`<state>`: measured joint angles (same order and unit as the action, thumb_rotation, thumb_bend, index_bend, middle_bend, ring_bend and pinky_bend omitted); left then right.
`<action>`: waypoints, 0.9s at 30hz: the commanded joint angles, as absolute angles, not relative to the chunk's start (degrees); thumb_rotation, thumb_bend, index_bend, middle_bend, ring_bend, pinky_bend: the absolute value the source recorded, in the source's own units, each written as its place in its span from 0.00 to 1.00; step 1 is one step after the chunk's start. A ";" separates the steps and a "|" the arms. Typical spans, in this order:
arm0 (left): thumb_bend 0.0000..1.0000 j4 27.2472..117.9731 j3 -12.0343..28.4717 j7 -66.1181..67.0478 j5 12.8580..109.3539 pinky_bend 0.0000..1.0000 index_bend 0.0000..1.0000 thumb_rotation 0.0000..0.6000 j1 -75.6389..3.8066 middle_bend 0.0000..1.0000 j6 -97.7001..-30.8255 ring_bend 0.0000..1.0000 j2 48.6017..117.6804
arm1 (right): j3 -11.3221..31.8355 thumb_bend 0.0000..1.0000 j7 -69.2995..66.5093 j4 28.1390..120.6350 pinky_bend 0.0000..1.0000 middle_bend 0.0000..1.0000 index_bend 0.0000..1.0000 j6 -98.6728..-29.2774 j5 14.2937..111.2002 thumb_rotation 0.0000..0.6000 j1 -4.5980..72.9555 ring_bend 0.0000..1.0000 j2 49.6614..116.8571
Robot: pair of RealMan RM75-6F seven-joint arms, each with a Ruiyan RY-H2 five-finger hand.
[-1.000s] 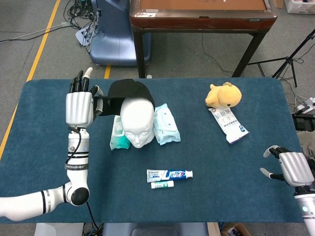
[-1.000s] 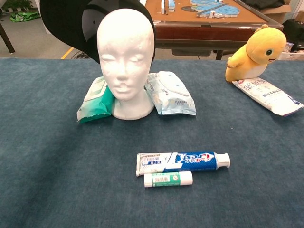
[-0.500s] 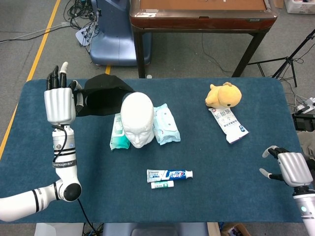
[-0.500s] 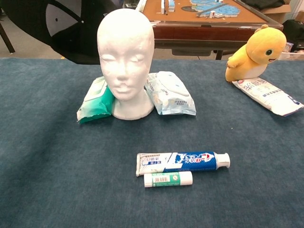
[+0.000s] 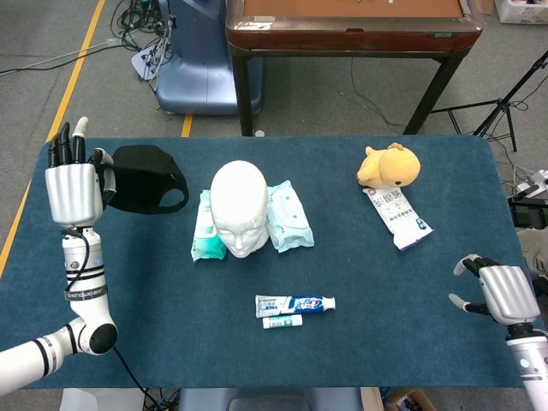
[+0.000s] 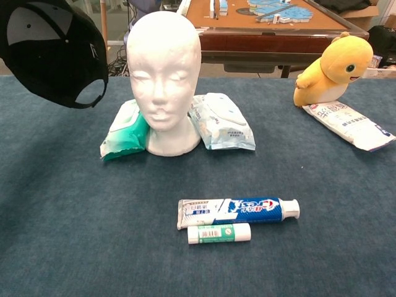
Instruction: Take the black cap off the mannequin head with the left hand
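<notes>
My left hand (image 5: 73, 190) holds the black cap (image 5: 147, 179) in the air to the left of the white mannequin head (image 5: 241, 207). In the chest view the cap (image 6: 52, 52) hangs at the upper left with its open underside facing the camera, apart from the bare mannequin head (image 6: 163, 80). That view does not show my left hand. My right hand (image 5: 503, 293) hovers over the table's right front corner, fingers half open, nothing in it.
A green wipes pack (image 5: 205, 231) and a blue-white wipes pack (image 5: 288, 215) flank the head. A toothpaste tube (image 5: 294, 304) and a small tube (image 5: 282, 322) lie in front. A yellow plush toy (image 5: 389, 165) and a white packet (image 5: 396, 217) sit at the right.
My left hand has carried the cap off the mannequin head and leftward, clear of it. The head now stands bare. The right hand has barely moved.
</notes>
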<state>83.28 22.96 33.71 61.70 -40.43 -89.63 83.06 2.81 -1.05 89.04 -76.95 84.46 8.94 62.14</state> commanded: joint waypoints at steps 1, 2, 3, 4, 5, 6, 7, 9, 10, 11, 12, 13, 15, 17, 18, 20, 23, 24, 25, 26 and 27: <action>0.43 80.00 22.49 31.51 62.38 0.10 0.72 1.00 -39.90 0.10 -88.40 0.00 83.53 | 2.81 0.16 -0.92 89.05 0.65 0.43 0.48 -76.87 84.40 1.00 8.99 0.46 62.20; 0.43 79.13 22.29 31.03 62.72 0.10 0.72 1.00 -39.89 0.11 -88.11 0.00 83.65 | 2.80 0.16 -0.90 89.05 0.65 0.43 0.48 -76.88 84.39 1.00 8.99 0.46 62.20; 0.43 78.16 22.10 30.53 63.19 0.10 0.72 1.00 -39.90 0.11 -87.93 0.00 83.79 | 2.81 0.16 -0.91 89.06 0.65 0.43 0.48 -76.89 84.38 1.00 8.99 0.46 62.19; 0.43 76.97 21.79 30.02 63.76 0.10 0.72 1.00 -39.93 0.11 -87.69 0.00 83.95 | 2.83 0.16 -0.96 89.07 0.65 0.43 0.48 -76.91 84.36 1.00 8.98 0.46 62.16; 0.43 75.39 21.40 29.11 64.57 0.10 0.72 1.00 -39.91 0.11 -87.49 0.00 84.23 | 2.86 0.16 -1.03 89.07 0.65 0.43 0.48 -76.96 84.32 1.00 8.97 0.46 62.12; 0.43 74.17 21.04 28.42 65.24 0.10 0.72 1.00 -39.86 0.11 -87.44 0.00 84.49 | 2.89 0.16 -1.09 89.06 0.65 0.43 0.48 -76.99 84.30 1.00 8.96 0.46 62.10; 0.43 72.39 20.40 27.70 66.35 0.10 0.72 1.00 -39.74 0.11 -87.57 0.00 84.84 | 2.90 0.16 -1.19 89.03 0.65 0.43 0.48 -77.03 84.28 1.00 8.94 0.46 62.07; 0.43 69.75 19.33 26.72 68.15 0.10 0.72 1.00 -39.42 0.11 -88.11 0.00 85.38 | 2.90 0.16 -1.31 89.00 0.65 0.43 0.48 -77.04 84.30 1.00 8.94 0.46 62.01; 0.43 67.98 18.58 26.20 69.38 0.10 0.72 1.00 -39.13 0.11 -88.62 0.00 85.71 | 2.90 0.16 -1.36 89.00 0.65 0.43 0.48 -77.07 84.31 1.00 8.94 0.46 61.99; 0.43 66.81 18.04 25.93 70.15 0.10 0.72 1.00 -38.86 0.11 -88.94 0.00 85.90 | 2.90 0.16 -1.39 88.99 0.65 0.43 0.48 -77.10 84.33 1.00 8.93 0.46 61.99; 0.43 65.81 17.55 25.81 70.82 0.10 0.72 1.00 -38.56 0.11 -89.29 0.00 86.04 | 2.88 0.16 -1.41 88.98 0.65 0.43 0.48 -77.11 84.35 1.00 8.92 0.46 61.99; 0.43 64.72 17.01 25.81 71.58 0.10 0.72 1.00 -38.13 0.11 -89.76 0.00 86.13 | 2.87 0.16 -1.38 88.99 0.65 0.43 0.48 -77.12 84.36 1.00 8.92 0.46 62.01; 0.43 63.67 16.48 25.89 72.38 0.10 0.72 1.00 -37.44 0.11 -90.52 0.00 86.18 | 2.87 0.16 -1.25 89.01 0.65 0.43 0.48 -77.08 84.33 1.00 8.95 0.46 62.06; 0.43 63.16 16.08 25.98 73.06 0.10 0.72 1.00 -36.67 0.11 -91.19 0.00 85.98 | 2.83 0.16 -0.97 89.02 0.65 0.43 0.48 -76.94 84.31 1.00 9.01 0.46 62.16; 0.43 63.11 15.93 26.14 73.25 0.10 0.72 1.00 -36.35 0.11 -91.36 0.00 85.82 | 2.80 0.16 -0.84 89.04 0.65 0.43 0.48 -76.88 84.31 1.00 9.04 0.46 62.21; 0.43 63.26 15.58 26.79 73.61 0.10 0.72 1.00 -35.65 0.11 -91.52 0.00 85.32 | 2.77 0.16 -0.52 89.08 0.65 0.43 0.48 -76.79 84.30 1.00 9.08 0.46 62.31; 0.43 63.97 15.06 28.08 74.17 0.10 0.72 1.00 -34.68 0.11 -91.74 0.00 84.34 | 2.77 0.16 -0.26 89.14 0.65 0.43 0.48 -76.75 84.23 1.00 9.12 0.46 62.41; 0.43 64.17 14.88 28.40 74.49 0.10 0.72 1.00 -34.38 0.11 -91.99 0.00 84.04 | 2.79 0.16 -0.22 89.14 0.65 0.43 0.48 -76.75 84.19 1.00 9.12 0.46 62.42; 0.43 64.19 14.66 28.62 74.98 0.10 0.72 1.00 -34.12 0.11 -92.36 0.00 83.79 | 2.81 0.16 -0.18 89.13 0.65 0.43 0.48 -76.75 84.15 1.00 9.13 0.46 62.44; 0.43 64.16 14.40 28.63 75.53 0.10 0.72 1.00 -33.71 0.11 -92.85 0.00 83.60 | 2.83 0.16 -0.13 89.12 0.65 0.43 0.48 -76.74 84.11 1.00 9.14 0.46 62.47; 0.43 64.13 14.21 28.52 75.81 0.10 0.72 1.00 -33.36 0.11 -93.10 0.00 83.56 | 2.82 0.16 -0.08 89.12 0.65 0.43 0.48 -76.73 84.11 1.00 9.15 0.46 62.49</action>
